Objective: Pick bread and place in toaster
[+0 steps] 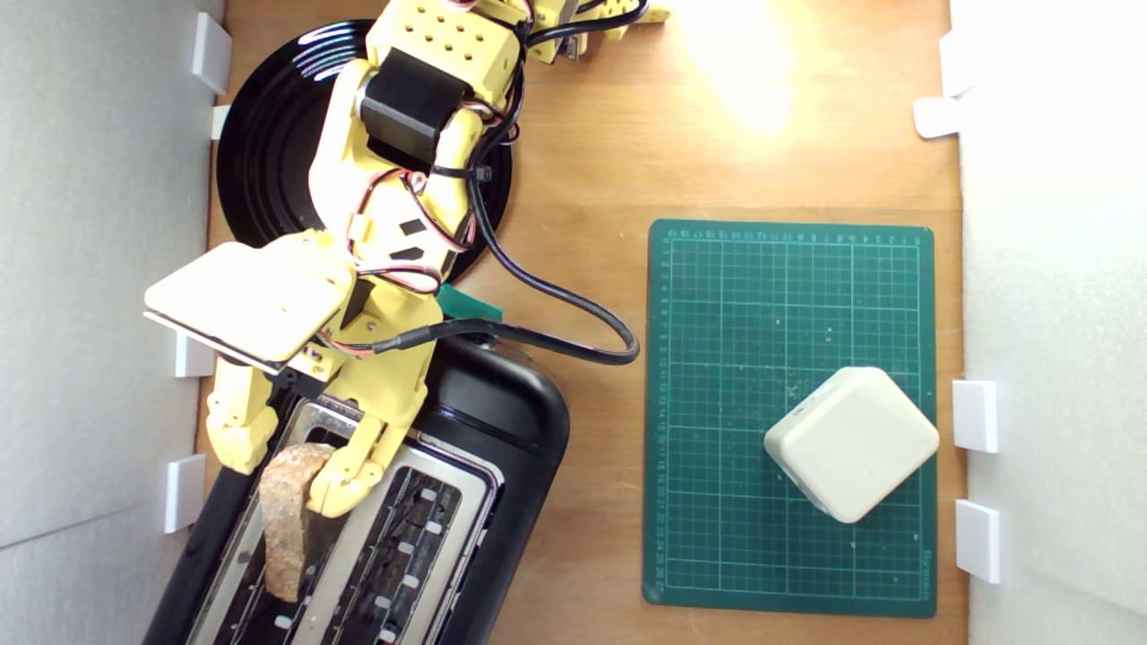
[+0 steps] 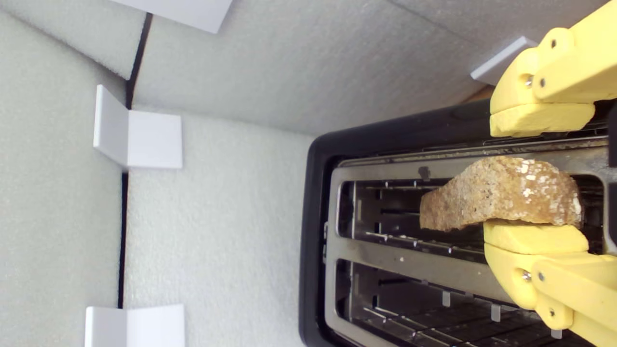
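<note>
Take the toaster (image 1: 502, 421) as your landmark; it sits at the lower left of the exterior view, black-bodied with a silvery top plate and two long slots. Furthest to the exterior view's left of it stand the white foam walls (image 1: 90, 269) with small white brackets (image 1: 185, 493) along their foot. Your yellow pincer (image 1: 282, 470) hangs right over the toaster's slot nearer that wall, its fingers spread to either side of the bread (image 1: 288, 520). In the wrist view one finger (image 2: 530, 237) touches the crust of the bread (image 2: 501, 193), while the other finger (image 2: 540, 119) stands clear of it above the toaster's (image 2: 318, 193) rim, so the pincer is open rather than pinching. The slice stands on edge in that slot, brown floury crust upward, partly sunk between the wire guides. Behind the toaster, under the arm, you see the round glossy black plate (image 1: 269, 134). A green lever (image 1: 470, 306) shows at the toaster's end toward the plate, beside the black cable (image 1: 556, 296). To the exterior view's right of the toaster, on the wooden desk (image 1: 582, 179), lies a green cutting mat (image 1: 735, 296), and on it a cream rounded-square block (image 1: 851, 443).
</note>
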Controlling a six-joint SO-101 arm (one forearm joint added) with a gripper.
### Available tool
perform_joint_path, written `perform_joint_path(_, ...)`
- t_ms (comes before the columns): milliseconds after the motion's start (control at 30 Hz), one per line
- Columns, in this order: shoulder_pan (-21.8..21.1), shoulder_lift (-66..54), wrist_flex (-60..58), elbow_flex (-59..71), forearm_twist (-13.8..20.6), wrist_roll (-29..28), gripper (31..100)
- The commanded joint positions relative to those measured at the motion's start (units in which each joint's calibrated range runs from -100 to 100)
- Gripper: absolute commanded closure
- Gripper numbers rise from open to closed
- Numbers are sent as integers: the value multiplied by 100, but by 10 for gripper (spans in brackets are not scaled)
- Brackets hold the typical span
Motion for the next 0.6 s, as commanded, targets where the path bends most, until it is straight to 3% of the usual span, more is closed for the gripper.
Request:
perform_joint_path(0, -181, 34, 40, -8, -62, 41, 544)
perform_joint_path(567, -544, 42, 40, -8, -53, 36, 544)
